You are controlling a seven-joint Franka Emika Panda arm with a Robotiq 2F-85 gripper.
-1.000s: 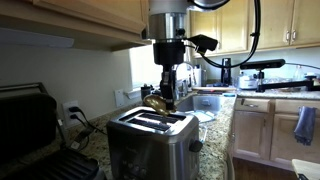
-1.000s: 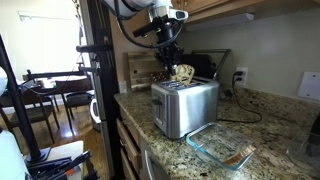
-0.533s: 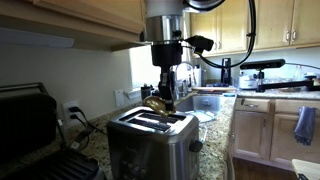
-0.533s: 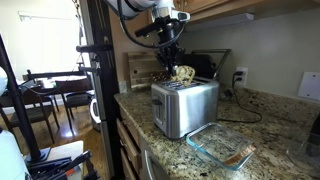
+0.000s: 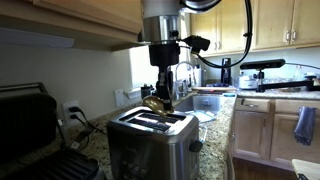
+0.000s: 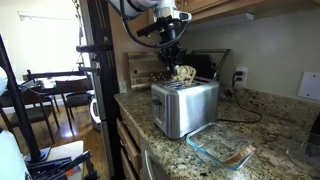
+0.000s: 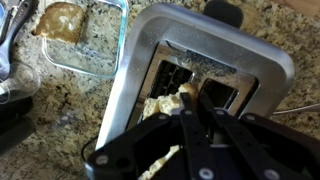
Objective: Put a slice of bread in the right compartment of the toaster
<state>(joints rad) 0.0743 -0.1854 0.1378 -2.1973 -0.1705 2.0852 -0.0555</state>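
Wrist view: jaws pressed together, pinching a slice of bread (image 7: 165, 105) at its top edge. The slice hangs tilted just under the tips.

Directly below is the toaster (image 7: 215, 60), with a silver top and two slots. The bottom of the slice is at the slot openings. It is over the left slot in this view; cannot tell whether it has gone in.

In both exterior views the slice (image 5: 155, 103) shows above the toaster top (image 6: 185, 105), with the jaws straight over it.

The toaster stands on a speckled stone counter (image 7: 60, 110). Just beside it is a glass dish (image 7: 112, 40) holding another piece of bread (image 7: 60, 20).

A black grill (image 5: 30, 125) stands near the toaster. A faucet (image 5: 228, 70) is well behind.
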